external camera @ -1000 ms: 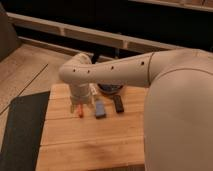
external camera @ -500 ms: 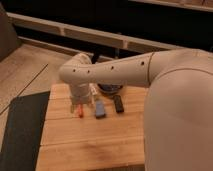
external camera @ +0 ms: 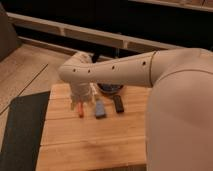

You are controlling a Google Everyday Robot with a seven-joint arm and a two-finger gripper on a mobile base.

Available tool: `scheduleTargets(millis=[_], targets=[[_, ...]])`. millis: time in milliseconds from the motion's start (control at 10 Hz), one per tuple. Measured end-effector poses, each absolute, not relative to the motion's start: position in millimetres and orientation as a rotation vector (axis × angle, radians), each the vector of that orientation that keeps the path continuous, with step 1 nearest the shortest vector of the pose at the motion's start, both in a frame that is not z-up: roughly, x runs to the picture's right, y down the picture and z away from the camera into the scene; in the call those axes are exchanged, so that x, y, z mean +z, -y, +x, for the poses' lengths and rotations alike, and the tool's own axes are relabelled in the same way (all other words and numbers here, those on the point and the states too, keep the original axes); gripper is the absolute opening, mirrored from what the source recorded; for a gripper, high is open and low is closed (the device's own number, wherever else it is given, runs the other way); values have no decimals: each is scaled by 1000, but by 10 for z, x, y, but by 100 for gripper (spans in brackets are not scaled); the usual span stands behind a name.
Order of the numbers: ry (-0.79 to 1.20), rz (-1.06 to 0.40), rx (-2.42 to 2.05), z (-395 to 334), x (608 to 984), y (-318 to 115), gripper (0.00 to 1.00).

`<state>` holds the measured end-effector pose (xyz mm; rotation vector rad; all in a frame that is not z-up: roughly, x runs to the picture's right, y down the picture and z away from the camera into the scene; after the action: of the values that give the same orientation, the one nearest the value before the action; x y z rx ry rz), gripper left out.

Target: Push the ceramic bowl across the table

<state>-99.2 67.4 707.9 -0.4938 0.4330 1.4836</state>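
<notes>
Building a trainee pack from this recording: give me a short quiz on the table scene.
1. True or false: the ceramic bowl stands on the table, partly hidden by the arm.
2. The claw hangs over the table's far left part. Nearest it lies: A the orange item, B the black item, C the floor mat.
3. What lies directly right of the orange item?
Key: 1 true; 2 A; 3 the blue item.

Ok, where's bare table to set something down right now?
The near half of the table is bare, from the row of orange item, blue item and dark item to the near edge. The far strip is crowded: the gripper hangs close to the ceramic bowl, with those three items just in front.
</notes>
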Motion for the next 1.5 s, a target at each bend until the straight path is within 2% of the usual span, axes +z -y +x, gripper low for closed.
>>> scheduleTargets(millis=[600, 1200, 1500], targets=[[-417, -470, 1506, -948, 7117, -582, 65], [-640, -367, 1755, 311, 8192, -734, 65], [-646, -366, 1754, 348, 8212, -735, 65]])
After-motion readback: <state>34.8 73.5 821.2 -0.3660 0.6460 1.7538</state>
